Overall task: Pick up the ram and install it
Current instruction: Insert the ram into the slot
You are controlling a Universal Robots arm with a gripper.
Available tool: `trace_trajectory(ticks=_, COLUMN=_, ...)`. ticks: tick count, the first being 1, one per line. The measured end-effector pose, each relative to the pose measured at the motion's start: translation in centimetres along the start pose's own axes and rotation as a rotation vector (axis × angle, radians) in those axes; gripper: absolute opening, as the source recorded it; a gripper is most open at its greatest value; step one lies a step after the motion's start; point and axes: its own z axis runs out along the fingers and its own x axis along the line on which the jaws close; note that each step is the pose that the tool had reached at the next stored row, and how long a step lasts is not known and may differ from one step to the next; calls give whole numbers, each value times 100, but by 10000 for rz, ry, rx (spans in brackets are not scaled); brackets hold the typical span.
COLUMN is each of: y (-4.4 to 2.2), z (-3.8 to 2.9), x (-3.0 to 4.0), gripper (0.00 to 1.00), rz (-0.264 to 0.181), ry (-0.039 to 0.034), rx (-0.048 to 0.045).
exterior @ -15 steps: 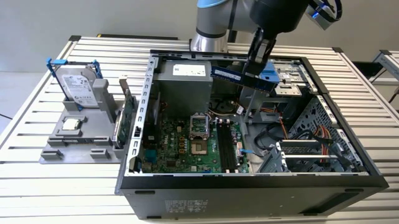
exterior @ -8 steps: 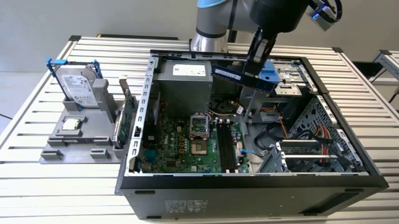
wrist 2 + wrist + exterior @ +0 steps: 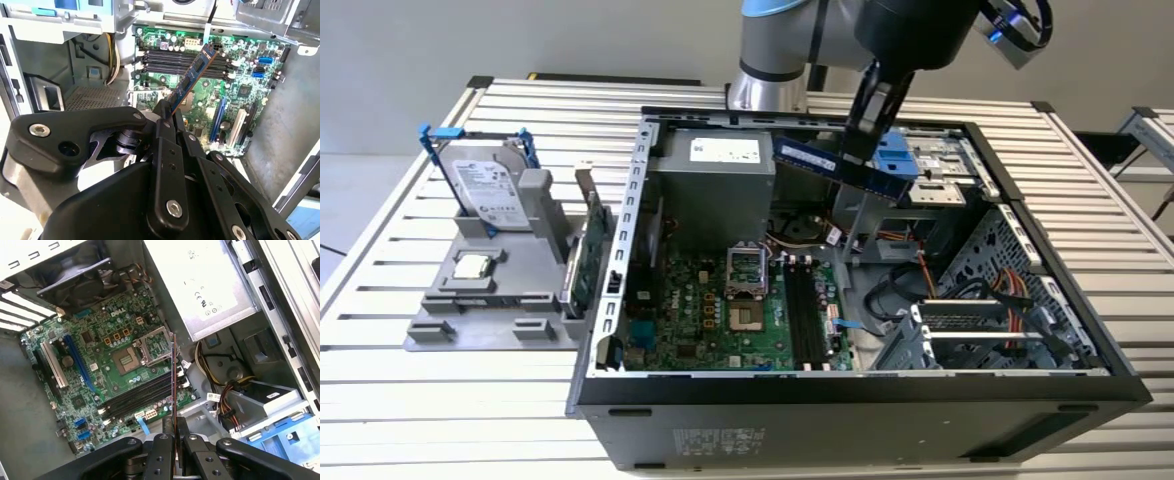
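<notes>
My gripper (image 3: 865, 148) is shut on the ram (image 3: 841, 168), a slim blue-dark stick held tilted in the air above the open computer case (image 3: 854, 385), over its far side by the power supply. In the second wrist view the ram (image 3: 192, 77) juts out from between the black fingers (image 3: 165, 120) towards the green motherboard (image 3: 235, 95). The first wrist view has the ram (image 3: 173, 385) edge-on, clamped in my gripper (image 3: 175, 435), well above the row of black memory slots (image 3: 140, 395). Those slots (image 3: 803, 315) lie on the motherboard beside the processor socket (image 3: 744, 270).
A grey power supply (image 3: 714, 175) and a blue drive caddy (image 3: 897, 160) sit close to the held stick. At the exterior view's left, a grey fixture (image 3: 520, 325) on the slatted table carries a silver hard drive in a blue frame (image 3: 494, 190) and a green expansion card (image 3: 594, 250).
</notes>
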Motion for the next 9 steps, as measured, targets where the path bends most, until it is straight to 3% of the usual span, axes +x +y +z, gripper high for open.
trace_trajectory(ticks=9, y=0, z=0, x=0, gripper=0, rz=641, ry=-42, rx=-5)
